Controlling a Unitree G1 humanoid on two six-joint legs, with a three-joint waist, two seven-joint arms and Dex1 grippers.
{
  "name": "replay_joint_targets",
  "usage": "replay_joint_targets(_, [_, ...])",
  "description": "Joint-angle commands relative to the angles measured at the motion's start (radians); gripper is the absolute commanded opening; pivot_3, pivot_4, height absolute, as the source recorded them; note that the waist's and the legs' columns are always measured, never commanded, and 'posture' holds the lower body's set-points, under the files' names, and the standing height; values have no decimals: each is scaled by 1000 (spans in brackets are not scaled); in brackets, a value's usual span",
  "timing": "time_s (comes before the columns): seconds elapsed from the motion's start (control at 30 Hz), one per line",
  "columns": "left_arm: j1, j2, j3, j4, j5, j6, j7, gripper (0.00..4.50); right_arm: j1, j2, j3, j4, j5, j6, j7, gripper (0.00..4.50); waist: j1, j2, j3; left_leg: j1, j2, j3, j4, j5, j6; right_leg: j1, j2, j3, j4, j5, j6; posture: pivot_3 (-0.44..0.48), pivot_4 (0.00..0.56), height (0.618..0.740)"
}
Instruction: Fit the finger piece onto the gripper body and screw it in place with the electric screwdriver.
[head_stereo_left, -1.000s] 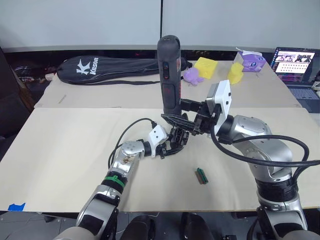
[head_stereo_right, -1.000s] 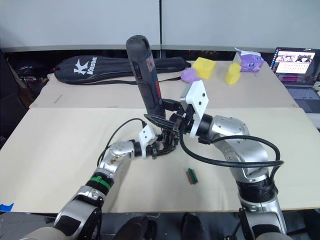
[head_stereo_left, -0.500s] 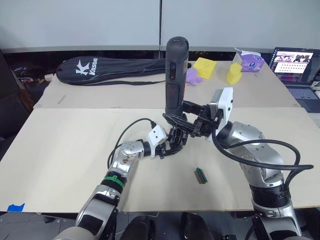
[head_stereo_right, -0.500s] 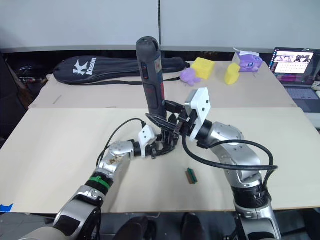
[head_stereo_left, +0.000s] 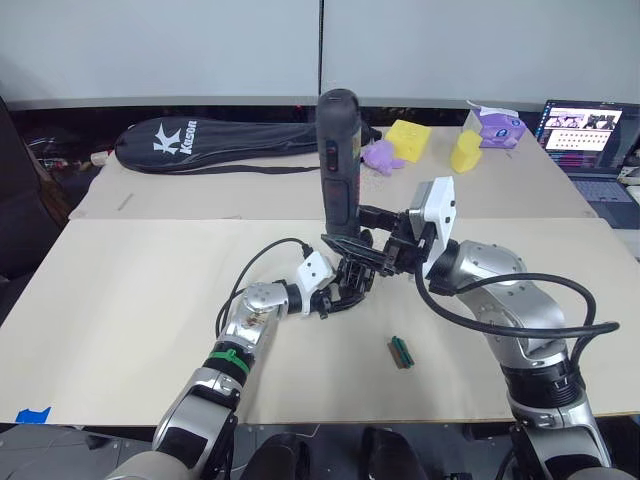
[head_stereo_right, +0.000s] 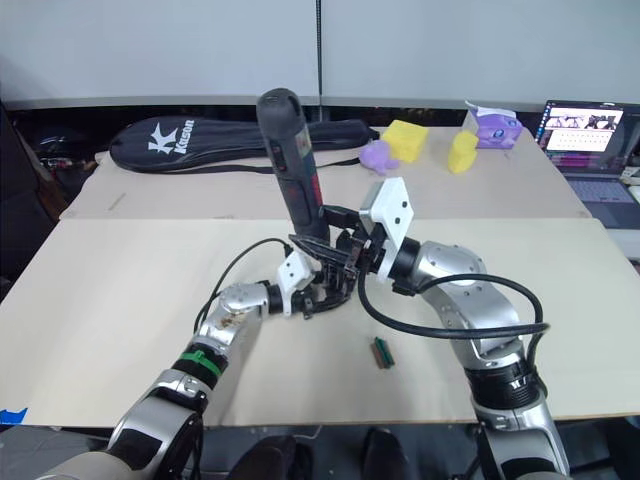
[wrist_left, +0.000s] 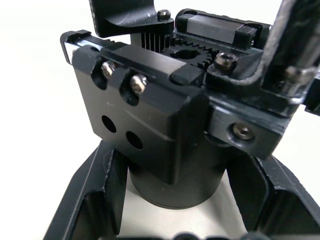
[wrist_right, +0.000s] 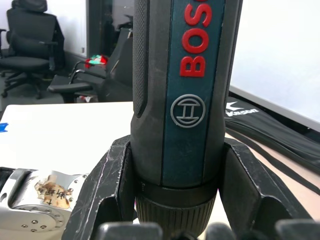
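My left gripper (head_stereo_left: 340, 292) lies low on the table, shut on the gripper body (wrist_left: 165, 125), a black block with a round base, screws and a small gear on top. My right gripper (head_stereo_left: 368, 245) is shut on the electric screwdriver (head_stereo_left: 337, 150), a dark cylinder with red lettering (wrist_right: 192, 45). The screwdriver stands nearly upright with its top leaning slightly left. Its lower end points down at the gripper body (head_stereo_left: 352, 278), and its bit is hidden among the black parts. I cannot tell the finger piece apart from those parts.
A black racket bag (head_stereo_left: 220, 135) lies at the back left. Yellow blocks (head_stereo_left: 410, 135), a purple toy (head_stereo_left: 382, 153), a purple box (head_stereo_left: 497, 125) and a laptop (head_stereo_left: 585, 130) stand at the back right. A small green-brown piece (head_stereo_left: 401, 351) lies near the front.
The screwdriver's top swung right to upright, then back left and slightly lower, with my right wrist turning. My left gripper and the gripper body have stayed where they were.
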Motion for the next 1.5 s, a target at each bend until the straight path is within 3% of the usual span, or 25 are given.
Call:
replay_joint_targets(0.03, [-29,3,15,-6,-1,-26,3,2319,60,-26,41,110,-56,63,1,1919,0,0,0,1,0,0,0,0,0,0,0,0,0,0,0,0,150,723])
replay_joint_targets(0.83, [-23,1,12,-11,-5,-25,2,2319,92,-46,26,59,-60,1,10,1919,1,0,-3,7,0,0,-8,0,0,3,0,0,-7,0,0,0,150,723])
replay_joint_targets(1.13, [-21,-3,10,-10,-4,-16,2,2319,-57,-51,-89,-80,95,-17,48,1919,3,-1,-3,5,0,0,-9,0,0,2,-1,0,-7,0,0,0,150,723])
replay_joint_targets(1.3, [-17,-4,5,0,2,-11,2,2319,-149,-48,-165,-154,224,30,38,1919,1,0,-1,-19,0,1,-6,8,-11,-20,-1,0,-4,3,-2,0,150,723])
replay_joint_targets(1.5, [-17,-2,3,3,5,-3,-1,2319,-118,-76,-209,-212,322,120,-2,1919,1,0,-1,-20,0,-2,-8,8,-12,-18,-2,-10,-7,3,-2,0,150,723])
